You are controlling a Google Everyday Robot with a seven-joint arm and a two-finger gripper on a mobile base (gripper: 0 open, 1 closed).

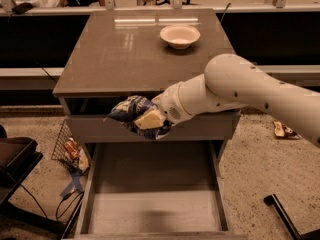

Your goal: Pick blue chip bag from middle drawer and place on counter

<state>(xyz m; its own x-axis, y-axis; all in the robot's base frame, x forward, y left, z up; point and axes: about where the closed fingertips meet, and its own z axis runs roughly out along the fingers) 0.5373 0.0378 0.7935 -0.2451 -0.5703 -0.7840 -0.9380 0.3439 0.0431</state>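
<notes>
My gripper (146,119) is shut on the blue chip bag (129,111), a crumpled dark-blue foil bag with white print. It holds the bag in the air in front of the cabinet, just below the front edge of the counter (135,54) and well above the middle drawer (150,211). The drawer is pulled out towards me and its pale grey floor is bare. My white arm (250,89) reaches in from the right.
A white bowl (180,36) stands at the back right of the counter. A wire basket with red-orange wrappers (70,151) sits on the floor left of the drawer. A black object (15,159) is at far left, a black bar (280,214) at lower right.
</notes>
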